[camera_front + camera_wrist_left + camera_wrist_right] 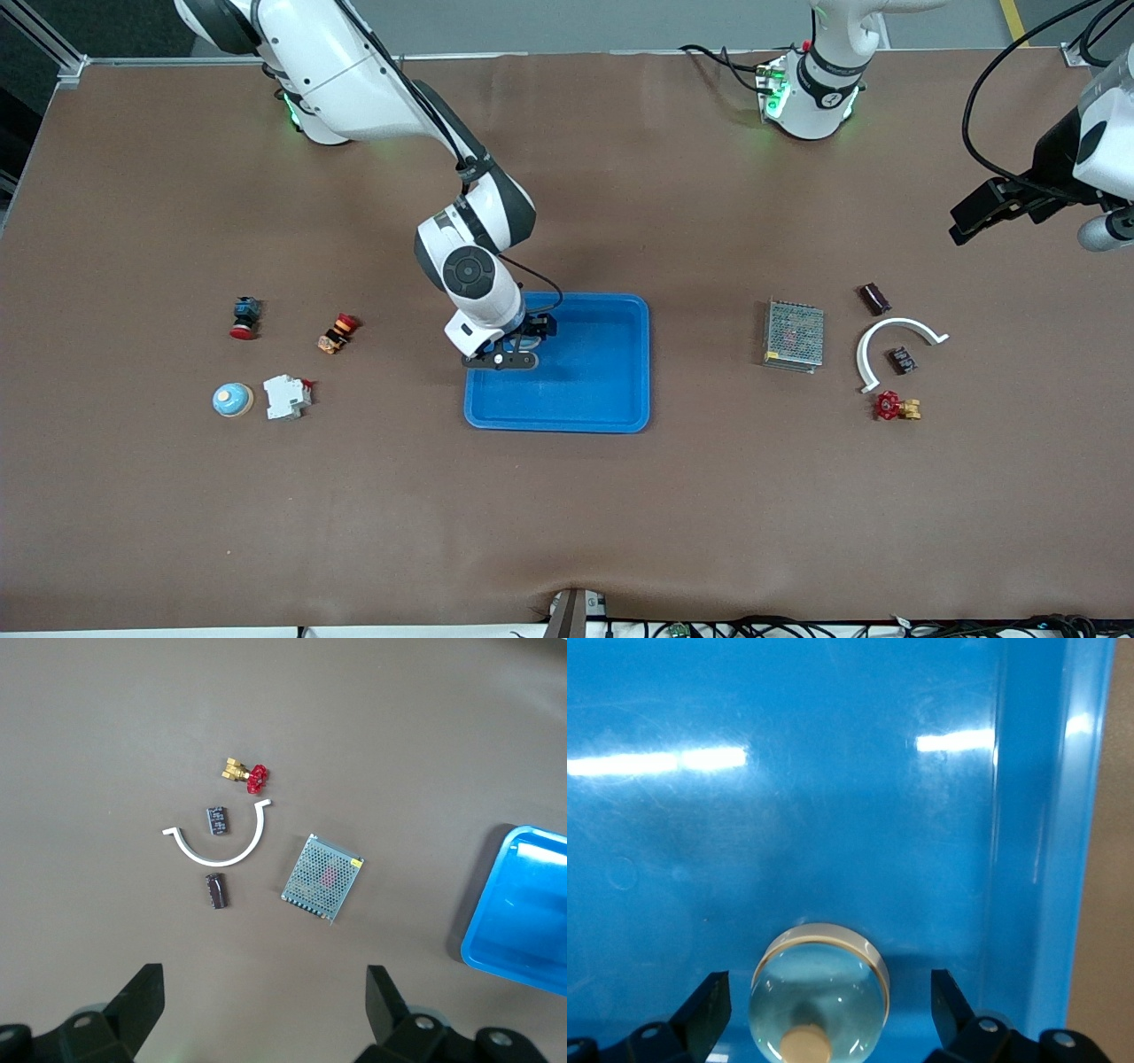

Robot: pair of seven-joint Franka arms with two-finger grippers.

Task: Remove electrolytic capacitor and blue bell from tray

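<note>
Brown bench [567, 514], bright blue rectangular plastic tray [602, 390] at centre. Inside tray, pale blue domed bell [819, 997] between wide-apart jaws of right gripper [824, 1010]. Left gripper [261, 1010], jaws apart, waiting above bench near dark cylindrical capacitor [217, 890].

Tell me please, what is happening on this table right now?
The right gripper is down in the blue tray, open, with its fingers on either side of a blue bell that still sits on the tray floor; it is not gripped yet. The left gripper waits open, above the table at the left arm's end, over a dark capacitor, a white curved piece and a metal mesh box.
</note>
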